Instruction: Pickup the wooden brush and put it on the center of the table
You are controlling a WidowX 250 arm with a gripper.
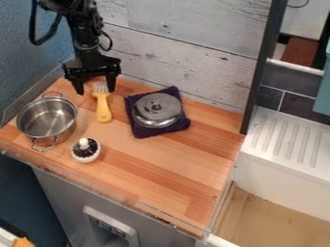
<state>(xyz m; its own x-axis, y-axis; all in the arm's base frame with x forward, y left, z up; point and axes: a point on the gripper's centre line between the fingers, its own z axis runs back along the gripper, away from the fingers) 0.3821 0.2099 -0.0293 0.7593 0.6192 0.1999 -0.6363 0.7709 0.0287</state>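
While my gripper (95,90) hangs with its fingers spread wide, I see the yellow-handled brush (103,110) (bristles towards the wall) on the table (177,166), head between the fingertips. Around it sit a steel pot (46,118), a round scrubber (86,150), and a lid (155,117) on dark cloth (143,131).
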